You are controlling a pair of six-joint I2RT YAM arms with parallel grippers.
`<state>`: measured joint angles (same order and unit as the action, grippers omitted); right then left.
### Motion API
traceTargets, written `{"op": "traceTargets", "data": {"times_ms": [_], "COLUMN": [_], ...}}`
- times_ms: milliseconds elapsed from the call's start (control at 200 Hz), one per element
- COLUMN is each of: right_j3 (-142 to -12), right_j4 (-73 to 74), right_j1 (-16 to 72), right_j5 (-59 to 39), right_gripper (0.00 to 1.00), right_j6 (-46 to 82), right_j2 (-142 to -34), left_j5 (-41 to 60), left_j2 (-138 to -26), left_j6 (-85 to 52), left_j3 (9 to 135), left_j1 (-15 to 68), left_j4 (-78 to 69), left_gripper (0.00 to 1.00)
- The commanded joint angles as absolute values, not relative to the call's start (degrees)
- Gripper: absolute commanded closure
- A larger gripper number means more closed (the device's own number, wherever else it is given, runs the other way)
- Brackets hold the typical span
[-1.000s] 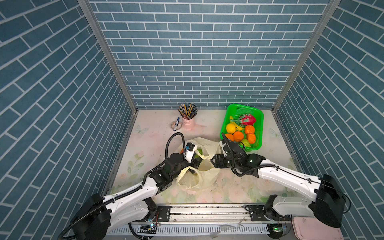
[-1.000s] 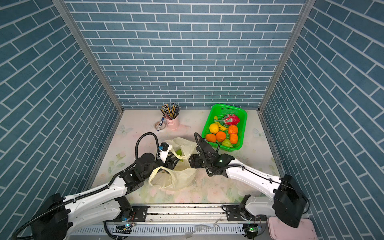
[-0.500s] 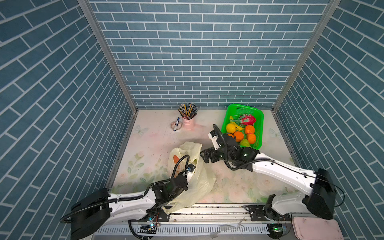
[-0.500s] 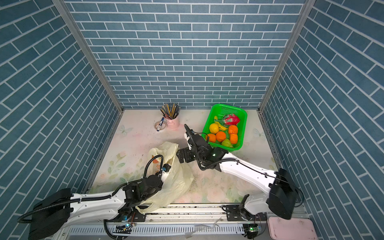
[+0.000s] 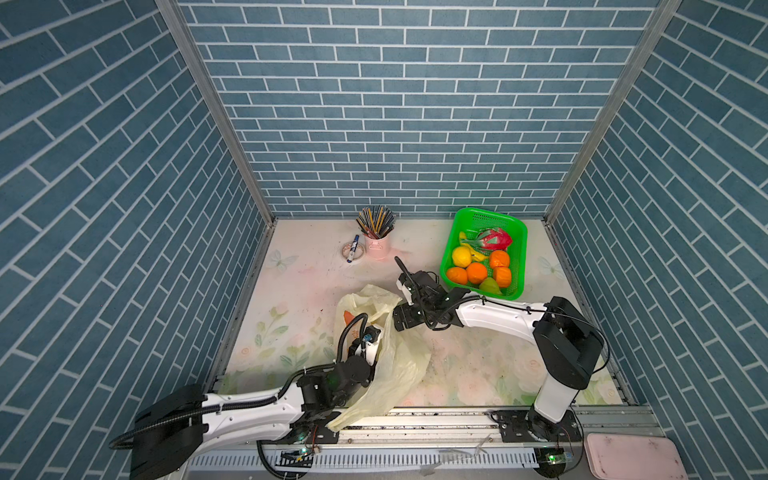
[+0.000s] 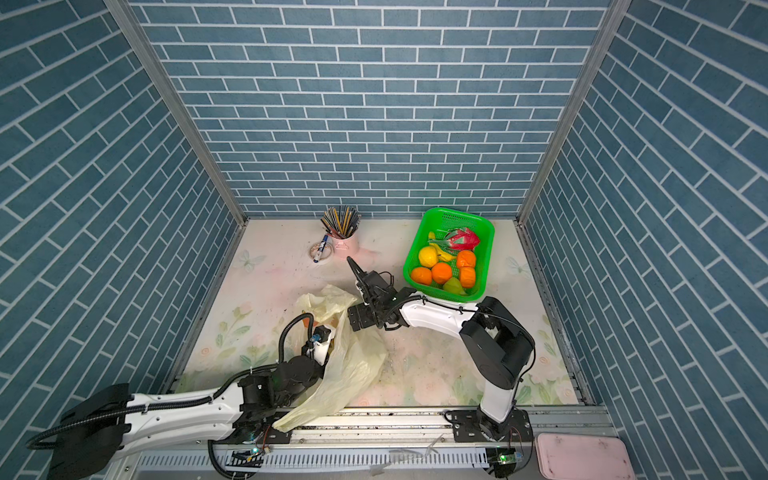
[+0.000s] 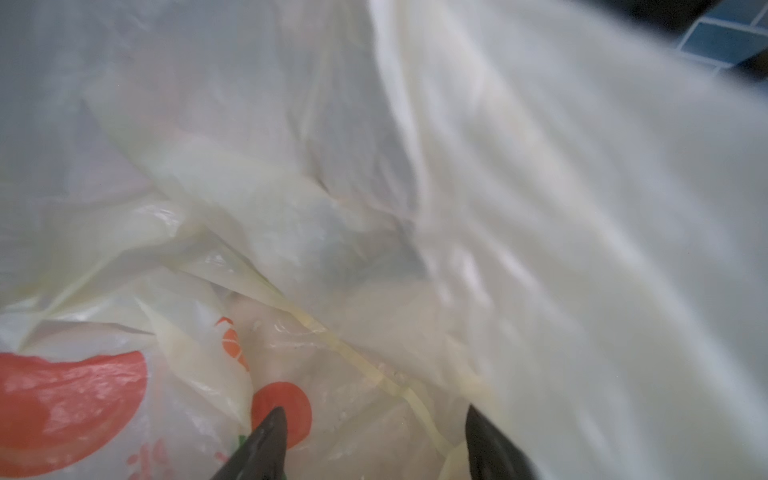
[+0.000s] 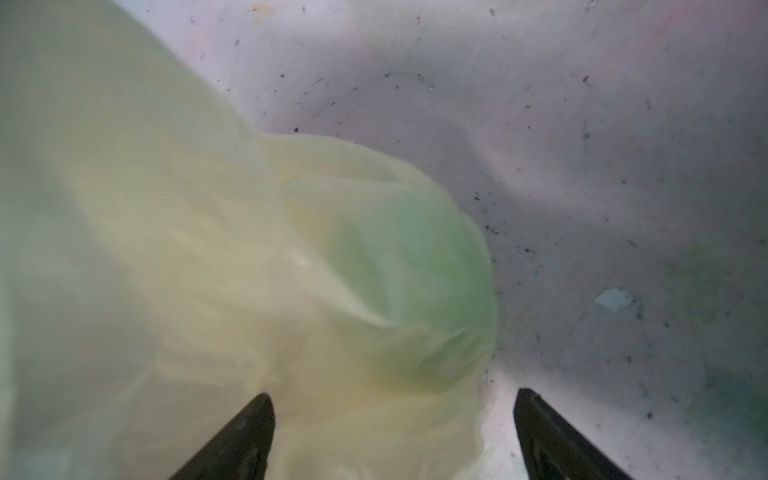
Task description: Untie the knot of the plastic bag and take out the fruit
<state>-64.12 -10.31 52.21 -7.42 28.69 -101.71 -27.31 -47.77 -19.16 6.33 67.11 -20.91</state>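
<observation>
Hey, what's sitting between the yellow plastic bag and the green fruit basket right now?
Between the plastic bag and the green basket sit the right arm's black wrist and the open right pincer, shown in both top views.

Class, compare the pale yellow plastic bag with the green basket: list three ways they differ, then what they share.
Colour: the plastic bag is pale, translucent yellow; the basket is bright green. Form: the bag is limp and crumpled; the basket is rigid and perforated. Place: the bag lies near the front, the basket at the back right, with fruit in plain sight. Both are containers on the table.
</observation>
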Motion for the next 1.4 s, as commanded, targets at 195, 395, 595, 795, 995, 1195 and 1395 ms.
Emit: {"op": "traceTargets", "data": {"times_ms": [195,395,595,795,995,1195,1395], "right_j3": [-57.7,-54.5,-53.2,-52.4,-53.0,-55.7,-56.4], "right_j4": [6.2,9.1,13.7,15.9,15.2,14.5,15.5], "right_j1": [49.9,49.4,49.1,49.0,49.0,50.9,52.3], "right_j5": [-23.1,-26.0,-34.7,-39.8,-42.5,-45.8,-45.9], "right_gripper": [0.68,0.72,0.78,0.8,0.84,0.85,0.85], "right_j6": [30.3,30.8,31.2,31.7,30.9,28.8,27.9], "right_j2": [-104.8,-103.8,-104.5,-105.0,-106.4,-108.8,-109.5], "left_j5": [-29.5,-14.8,-10.9,-6.8,-3.0,3.1,9.4], "left_j2": [-37.8,-41.0,-50.0,-57.9,-61.1,-66.9,-76.9], "left_j6": [-23.4,-26.6,-23.6,-22.9,-22.5,-23.8,-24.0], "left_j3": [6.6,9.3,12.4,13.0,14.4,17.5,22.1], "left_j1": [59.4,44.3,41.6,39.8,37.5,36.1,34.7], "left_j4": [-13.4,-12.0,-14.6,-21.0,-25.5,-27.5,-22.1], "left_gripper": [0.2,0.18,0.21,0.28,0.12,0.12,0.13]}}
